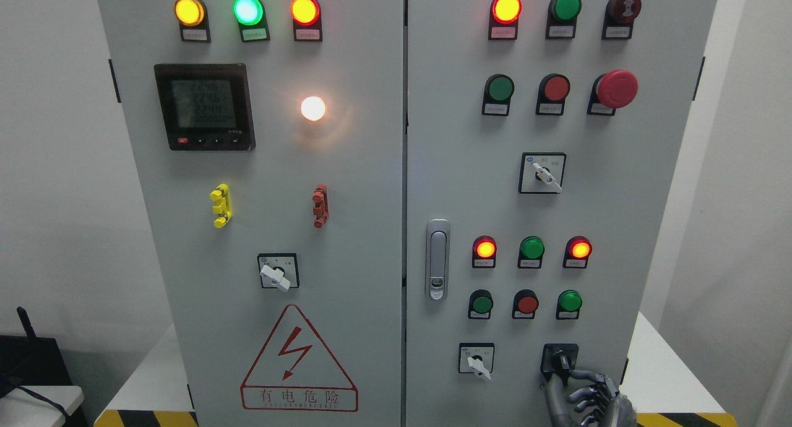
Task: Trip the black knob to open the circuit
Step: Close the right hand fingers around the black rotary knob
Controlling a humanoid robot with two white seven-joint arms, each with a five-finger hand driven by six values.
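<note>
Grey cabinet point(371, 229) fills the head view, its lamps lit across both doors. Low on the right door sits the black knob point(560, 360), right of a white-handled switch point(477, 361). From the bottom right, the right hand point(585, 397) reaches up, fingers curled, thumb and fingertip touching the knob's handle; a firm grip cannot be confirmed.

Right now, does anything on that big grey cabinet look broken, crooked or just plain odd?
Nothing looks damaged or crooked. Lamps glow, the meter shows readings, and the doors sit shut. The only unusual thing is the right hand reaching the black knob at the lower right.
</note>
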